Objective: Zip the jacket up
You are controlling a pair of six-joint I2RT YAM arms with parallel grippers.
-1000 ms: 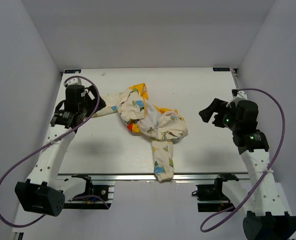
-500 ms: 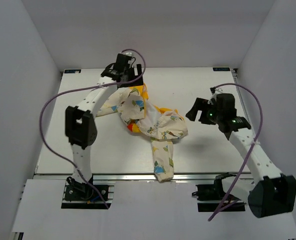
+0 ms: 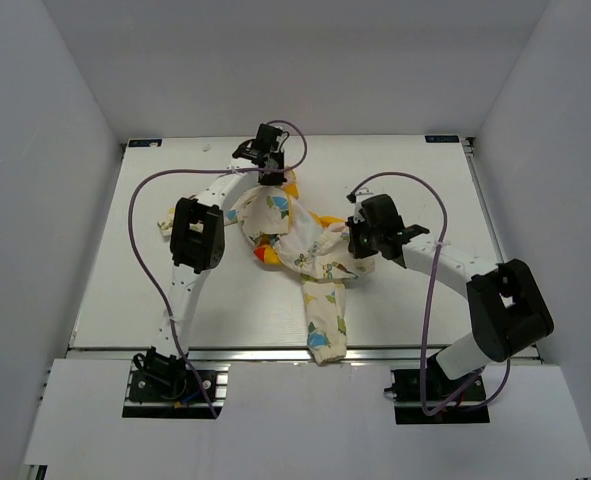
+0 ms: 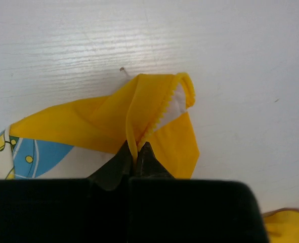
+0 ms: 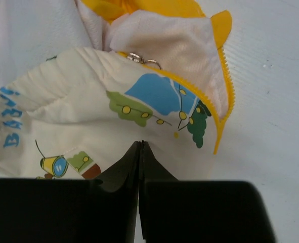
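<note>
The jacket (image 3: 305, 245) lies crumpled in the middle of the table, cream with cartoon prints and yellow lining. One sleeve (image 3: 325, 325) reaches the front edge. My left gripper (image 3: 272, 178) is at the jacket's far yellow end. In the left wrist view it (image 4: 137, 152) is shut on a fold of the yellow fabric (image 4: 103, 121) beside zipper teeth (image 4: 164, 109). My right gripper (image 3: 358, 240) is at the jacket's right edge. In the right wrist view it (image 5: 140, 144) is shut, its tips just above the cream fabric (image 5: 88, 116). A metal zipper pull (image 5: 139, 59) and the yellow zipper (image 5: 217, 121) lie beyond it.
The white table (image 3: 95, 290) is boxed in by white walls on the left, right and back. My left arm's elbow (image 3: 197, 235) hangs over the jacket's left sleeve (image 3: 167, 222). Purple cables loop above both arms.
Both arms swung in from the table's sides to the jacket. The left gripper went to the far yellow end and the right to the right edge, and both closed.
</note>
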